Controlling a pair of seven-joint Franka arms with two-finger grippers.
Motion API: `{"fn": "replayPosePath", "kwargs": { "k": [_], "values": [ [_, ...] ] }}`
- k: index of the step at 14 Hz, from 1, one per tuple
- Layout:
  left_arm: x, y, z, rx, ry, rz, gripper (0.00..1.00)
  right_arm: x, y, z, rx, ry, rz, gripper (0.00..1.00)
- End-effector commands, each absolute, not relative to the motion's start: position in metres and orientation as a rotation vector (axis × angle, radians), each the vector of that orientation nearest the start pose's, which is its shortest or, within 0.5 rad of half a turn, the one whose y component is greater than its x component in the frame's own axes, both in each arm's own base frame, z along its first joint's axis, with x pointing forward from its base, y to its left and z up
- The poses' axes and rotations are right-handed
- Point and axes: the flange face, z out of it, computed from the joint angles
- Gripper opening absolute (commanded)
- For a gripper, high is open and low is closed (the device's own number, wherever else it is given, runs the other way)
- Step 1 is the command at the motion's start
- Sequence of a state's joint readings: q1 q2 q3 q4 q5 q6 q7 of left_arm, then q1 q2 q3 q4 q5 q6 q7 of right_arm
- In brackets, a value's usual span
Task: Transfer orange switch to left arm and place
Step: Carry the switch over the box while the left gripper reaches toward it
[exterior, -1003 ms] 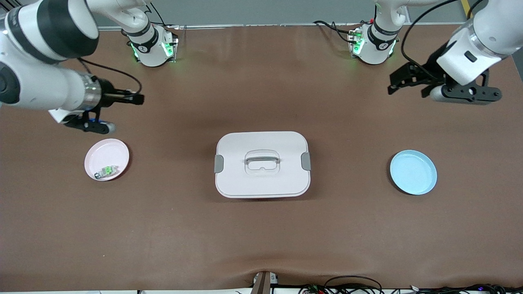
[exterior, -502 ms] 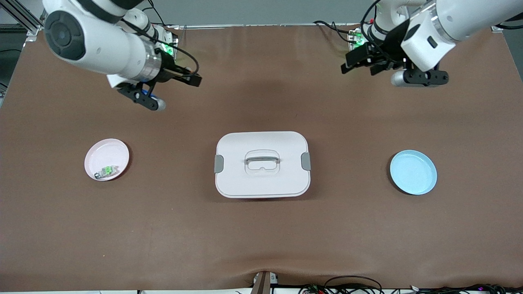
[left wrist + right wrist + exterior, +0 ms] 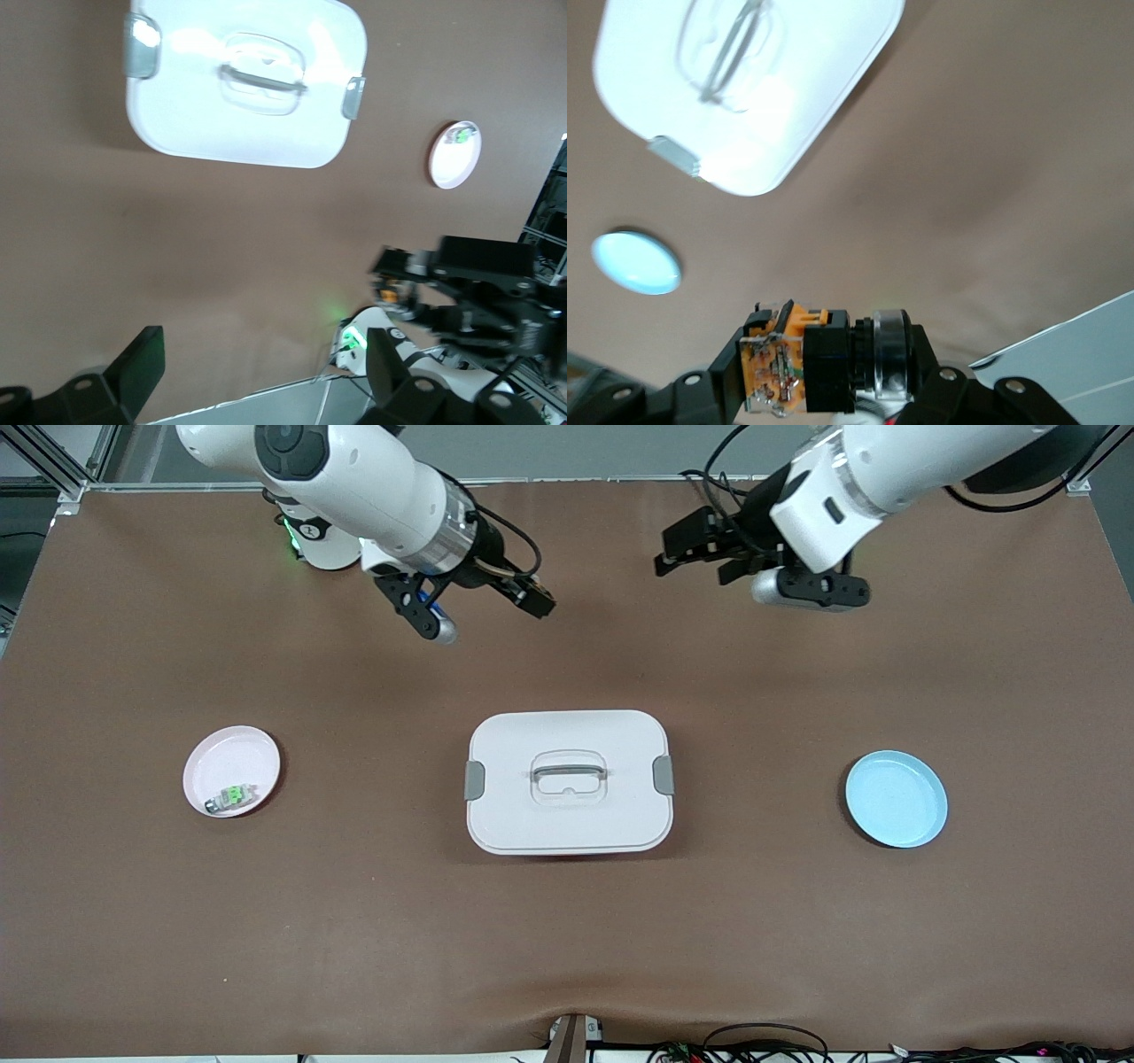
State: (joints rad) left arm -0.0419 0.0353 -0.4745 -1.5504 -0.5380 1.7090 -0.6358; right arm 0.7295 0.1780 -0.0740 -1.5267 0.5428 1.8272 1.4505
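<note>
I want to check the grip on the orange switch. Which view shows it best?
The right wrist view: the orange switch sits close up in the right pincer. The left wrist view shows it small and far off; in the front view it cannot be made out at that pincer.

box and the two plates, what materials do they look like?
Box: likely white plastic, smooth semi-gloss; the lid throws glare in the wrist views, with grey moulded latches. Pink plate and blue plate: probably plastic or melamine, uniform colour with a soft sheen, though glazed ceramic is possible.
</note>
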Motion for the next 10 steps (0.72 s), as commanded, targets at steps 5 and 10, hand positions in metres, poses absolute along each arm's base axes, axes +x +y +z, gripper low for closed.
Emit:
{"fn": "replayPosePath", "kwargs": {
  "k": [5, 10],
  "values": [
    [0.45, -0.353, 0.604, 2.603, 0.235, -0.267, 1.0, 0.491, 0.45, 0.586, -2.131, 1.411, 0.627, 0.34],
    [0.428, -0.348, 0.6, 2.524, 0.236, -0.271, 1.0, 0.485, 0.464, 0.575, -2.153, 1.411, 0.634, 0.34]
  ]
}}
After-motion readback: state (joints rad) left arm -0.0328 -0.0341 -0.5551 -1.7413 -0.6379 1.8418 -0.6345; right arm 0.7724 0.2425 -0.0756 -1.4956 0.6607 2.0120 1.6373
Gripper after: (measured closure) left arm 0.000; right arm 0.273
